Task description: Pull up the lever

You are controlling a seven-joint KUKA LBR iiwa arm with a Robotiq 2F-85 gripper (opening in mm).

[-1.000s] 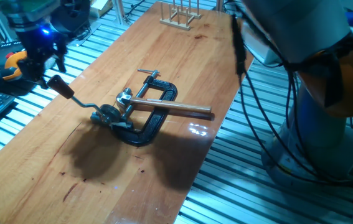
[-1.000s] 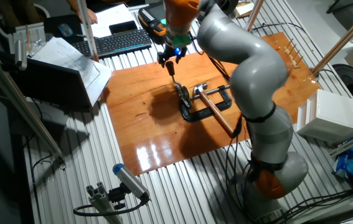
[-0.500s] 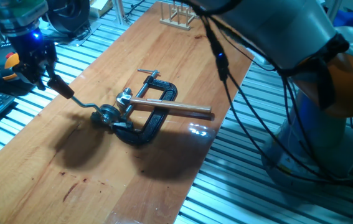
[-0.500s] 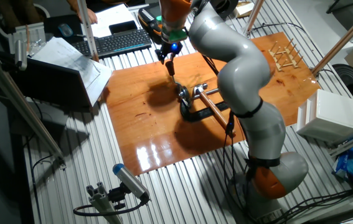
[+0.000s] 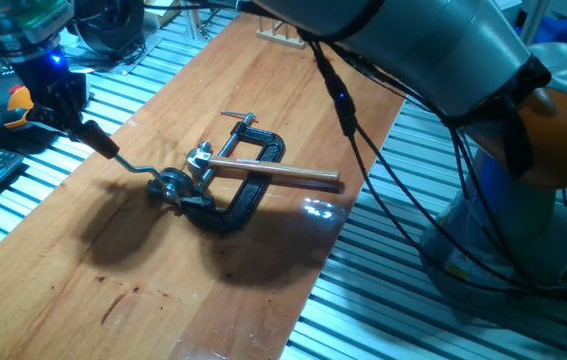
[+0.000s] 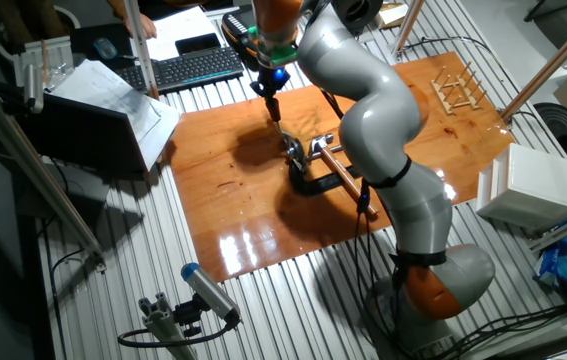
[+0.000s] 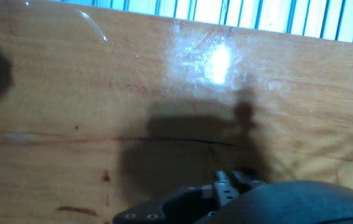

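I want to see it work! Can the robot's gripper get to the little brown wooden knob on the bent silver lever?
Probably yes: the gripper is already right at the brown wooden knob of the bent silver lever, and nothing blocks it. Whether it grips, I cannot tell.

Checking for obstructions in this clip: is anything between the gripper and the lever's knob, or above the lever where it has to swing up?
Nothing visible. The gripper is already at the knob of the lever. The space above the lever is free; the C-clamp and brown rod lie on the far side of the pivot.

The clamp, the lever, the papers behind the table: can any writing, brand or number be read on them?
None can be read.
Black clamp: no marking shows.
Lever: none either.
Papers: print too small to read.
Keyboard: keys too small to read.
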